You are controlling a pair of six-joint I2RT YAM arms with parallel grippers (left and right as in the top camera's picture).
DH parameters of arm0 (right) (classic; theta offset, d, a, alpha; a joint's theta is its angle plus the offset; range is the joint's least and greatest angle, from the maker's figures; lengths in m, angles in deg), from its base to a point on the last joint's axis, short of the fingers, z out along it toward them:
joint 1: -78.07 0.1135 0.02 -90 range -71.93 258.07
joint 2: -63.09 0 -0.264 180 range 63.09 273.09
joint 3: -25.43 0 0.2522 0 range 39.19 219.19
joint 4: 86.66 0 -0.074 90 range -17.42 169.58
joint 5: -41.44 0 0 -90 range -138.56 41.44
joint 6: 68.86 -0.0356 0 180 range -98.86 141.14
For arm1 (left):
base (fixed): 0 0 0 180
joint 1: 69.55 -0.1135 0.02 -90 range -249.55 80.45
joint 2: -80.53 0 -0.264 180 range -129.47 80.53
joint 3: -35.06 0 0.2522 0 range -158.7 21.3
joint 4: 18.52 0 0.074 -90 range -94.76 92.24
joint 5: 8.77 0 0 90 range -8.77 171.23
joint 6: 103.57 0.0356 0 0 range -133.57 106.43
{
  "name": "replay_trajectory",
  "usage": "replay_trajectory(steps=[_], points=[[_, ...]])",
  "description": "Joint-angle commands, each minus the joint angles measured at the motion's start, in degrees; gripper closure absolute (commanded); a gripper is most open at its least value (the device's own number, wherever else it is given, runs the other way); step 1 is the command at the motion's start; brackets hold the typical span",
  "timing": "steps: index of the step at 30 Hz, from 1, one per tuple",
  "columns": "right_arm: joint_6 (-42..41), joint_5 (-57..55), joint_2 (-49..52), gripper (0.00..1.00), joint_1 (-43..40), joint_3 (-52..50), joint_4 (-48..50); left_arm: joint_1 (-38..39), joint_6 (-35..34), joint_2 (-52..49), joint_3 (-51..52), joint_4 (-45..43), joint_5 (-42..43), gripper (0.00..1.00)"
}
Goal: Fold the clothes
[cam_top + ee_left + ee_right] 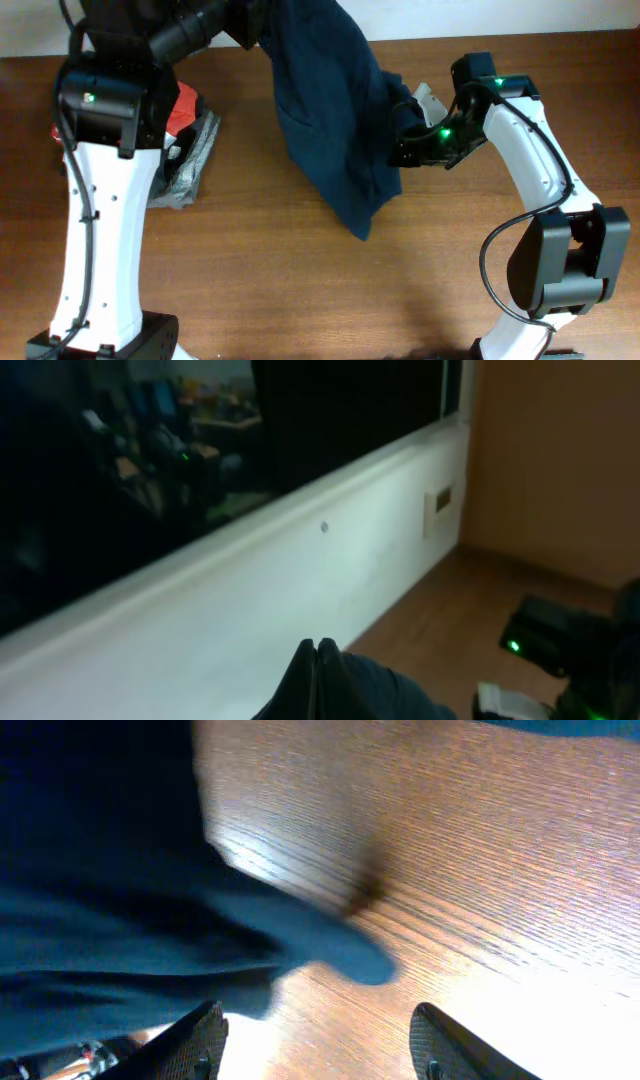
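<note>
Overhead view. The left arm point(100, 220) rises from the near left corner of the table point(300, 290), and its white link runs straight toward the far edge. Its black wrist bends inward across the top of the picture. In the left wrist view, the left gripper point(317, 665) has its fingers pressed together, pinching the top of the navy garment point(330, 120). The cloth spreads out directly below the fingertips.

The garment hangs from that raised grip at the far centre of the table. It widens as it comes down and tapers to a point near the middle of the table. Whether its lower part lies flat on the wood cannot be told.

The right arm point(530, 150) arches from the near right corner, elbow outward, with its wrist turned in toward the garment's right edge. In the right wrist view, the right gripper point(318, 1015) stands wide apart with only wood grain between its fingers. It holds nothing, and the cloth lies just to one side of it.

A red garment point(183, 103) and a grey garment point(190, 165) are piled beside the left arm, apart from the navy cloth. Bare wood spreads in front of the garment's tip and between the two arm bases.
</note>
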Motion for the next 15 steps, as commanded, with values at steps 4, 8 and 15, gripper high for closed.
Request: replay_trajectory(steps=[4,8,15], points=[[7.1,6.0,0.2,0.34,0.0,-1.2,-1.2,0.0,-0.5,2.6,-4.2,-4.6,-6.1,1.0],[8.6,11.8,0.2,0.33,1.2,-1.4,-1.6,0.2,-0.5,2.6,-4.2,-8.3,-6.4,0.99],[13.3,19.3,0.2,0.32,8.4,-3.7,0.6,2.6,-0.5,2.6,-4.2,-10.9,-10.4,1.0]])
